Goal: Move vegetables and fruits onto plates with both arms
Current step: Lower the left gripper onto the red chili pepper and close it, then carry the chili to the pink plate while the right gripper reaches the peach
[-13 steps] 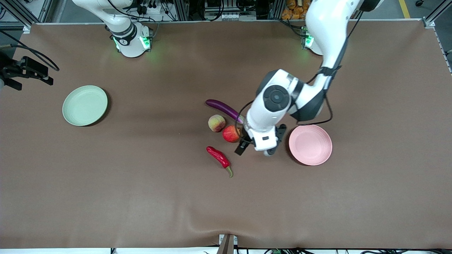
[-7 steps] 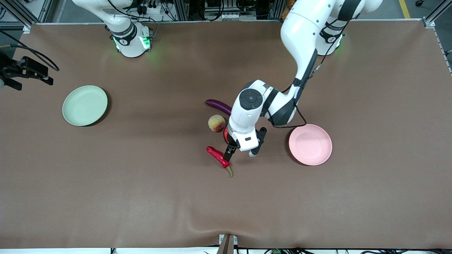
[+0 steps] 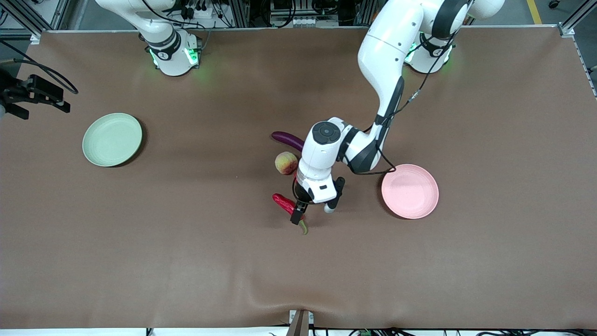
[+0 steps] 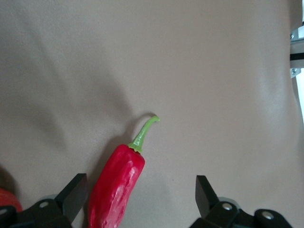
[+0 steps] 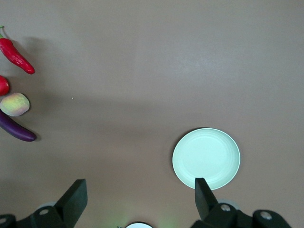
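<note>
My left gripper (image 3: pixel 313 212) hangs open low over the red chili pepper (image 3: pixel 282 201). In the left wrist view the chili pepper (image 4: pixel 116 185) lies between the fingers of the left gripper (image 4: pixel 139 194), close to one finger, with its green stem pointing away. The left arm covers most of the apple (image 5: pixel 2 85). The peach (image 3: pixel 286 163) and the purple eggplant (image 3: pixel 287 138) lie just farther from the front camera. The pink plate (image 3: pixel 410 191) is beside them toward the left arm's end, the green plate (image 3: pixel 112 139) toward the right arm's end. My right gripper (image 5: pixel 138 199) waits open, high above the table.
My black right gripper (image 3: pixel 32 93) juts over the table edge at the right arm's end. The brown cloth has a wrinkle (image 3: pixel 280 298) near the front edge. Bare cloth spreads between the green plate and the fruit.
The left gripper has moved from beside the apple and pink plate to over the chili pepper, and its arm now covers the apple. The right arm has not moved.
</note>
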Motion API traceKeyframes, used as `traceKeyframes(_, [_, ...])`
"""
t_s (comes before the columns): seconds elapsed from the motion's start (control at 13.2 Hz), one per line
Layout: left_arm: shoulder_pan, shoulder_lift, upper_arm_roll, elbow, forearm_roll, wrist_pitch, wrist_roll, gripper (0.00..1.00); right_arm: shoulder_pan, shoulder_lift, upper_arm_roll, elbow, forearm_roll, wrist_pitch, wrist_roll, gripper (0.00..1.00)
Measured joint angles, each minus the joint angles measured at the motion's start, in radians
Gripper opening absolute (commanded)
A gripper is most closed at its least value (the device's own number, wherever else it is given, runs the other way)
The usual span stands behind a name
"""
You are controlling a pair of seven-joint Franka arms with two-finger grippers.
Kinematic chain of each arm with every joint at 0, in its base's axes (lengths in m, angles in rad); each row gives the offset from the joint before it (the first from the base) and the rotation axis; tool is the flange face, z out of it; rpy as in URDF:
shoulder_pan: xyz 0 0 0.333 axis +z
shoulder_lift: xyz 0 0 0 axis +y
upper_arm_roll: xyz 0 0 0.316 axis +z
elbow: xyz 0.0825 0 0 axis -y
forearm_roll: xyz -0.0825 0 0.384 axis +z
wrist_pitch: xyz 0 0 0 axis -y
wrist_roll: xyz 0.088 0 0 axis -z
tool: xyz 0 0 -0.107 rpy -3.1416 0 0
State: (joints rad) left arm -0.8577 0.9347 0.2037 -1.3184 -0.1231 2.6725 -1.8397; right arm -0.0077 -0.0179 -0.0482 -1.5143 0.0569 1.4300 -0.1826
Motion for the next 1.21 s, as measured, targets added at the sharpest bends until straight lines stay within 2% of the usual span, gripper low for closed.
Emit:
traceKeyframes(0.38, [-0.016, 0.070, 0.012, 0.033, 0.001, 0.084, 0.006, 1.00, 0.000, 0.002, 0.000, 0.000, 0.000, -0.003, 0.000, 1.00])
traceKeyframes(0.76, [-0.057, 0.121, 0.054, 0.046, 0.001, 0.120, 0.012, 1.00, -0.001, 0.050, -0.003, -0.001, 0.000, -0.002, 0.000, 1.00])
traceKeyframes(0.83, [-0.065, 0.127, 0.062, 0.051, 0.001, 0.120, 0.013, 0.95, -0.001, 0.056, -0.002, 0.000, 0.000, -0.002, 0.000, 1.00])
traceKeyframes(0.91, [-0.074, 0.133, 0.072, 0.055, 0.001, 0.120, 0.013, 0.61, -0.001, 0.062, -0.002, 0.000, 0.000, -0.001, 0.000, 1.00])
traceKeyframes(0.98, [-0.081, 0.136, 0.079, 0.058, 0.001, 0.120, 0.013, 0.39, -0.001, 0.077, -0.002, -0.002, 0.000, -0.001, 0.000, 1.00])
traceKeyframes(1.06, [-0.084, 0.137, 0.083, 0.059, 0.001, 0.120, 0.013, 0.24, -0.001, 0.115, -0.001, -0.006, 0.000, 0.000, 0.000, 1.00])
traceKeyframes(1.21, [-0.086, 0.138, 0.085, 0.061, 0.001, 0.120, 0.013, 0.12, 0.000, 0.236, 0.004, -0.008, 0.001, 0.048, -0.001, 1.00])
